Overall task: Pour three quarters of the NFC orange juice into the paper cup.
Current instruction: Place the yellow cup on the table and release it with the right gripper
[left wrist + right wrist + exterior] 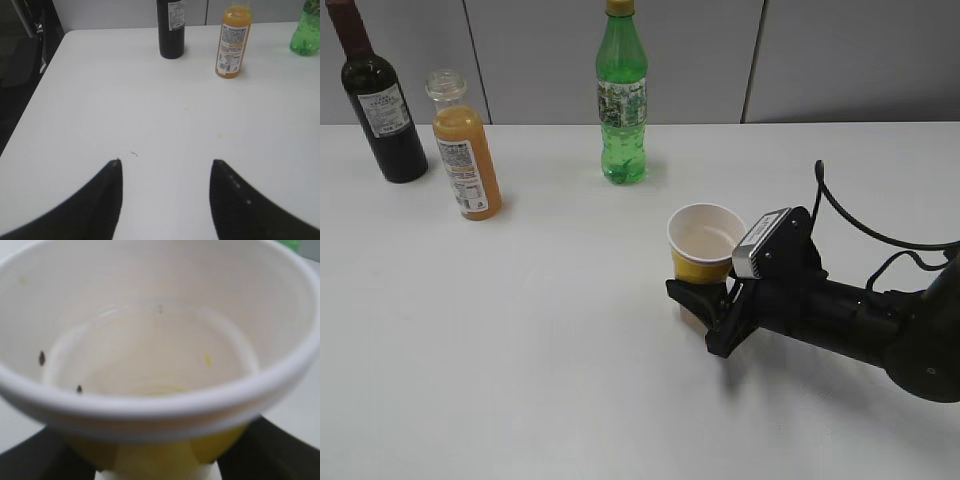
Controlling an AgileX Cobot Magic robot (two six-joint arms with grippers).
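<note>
While the juice bottle (466, 150) stands upright and capless at the far left of the white table (540, 330), the paper cup (704, 243) sits right of the middle, between the fingers of the right claw (698, 303). In the exterior view the black arm reaches in from the right edge, and its dark fingers flank the yellow base of the cup, one in front and one hidden behind it. In the right wrist view the cup (150, 340) fills almost the whole picture, white inside with a few small dark specks and a yellow spot on the bottom, and the two fingers (35, 455) lie against its yellow wall low on either side; the claw pinches the cup at a middling width.

The left claw (165, 200) hovers over bare tabletop, its two black fingers spread apart with nothing between them. From its camera the juice bottle (233, 42) stands well ahead, with a dark wine bottle (171, 27) to its left and a green soda bottle (306, 32) at the right edge.
</note>
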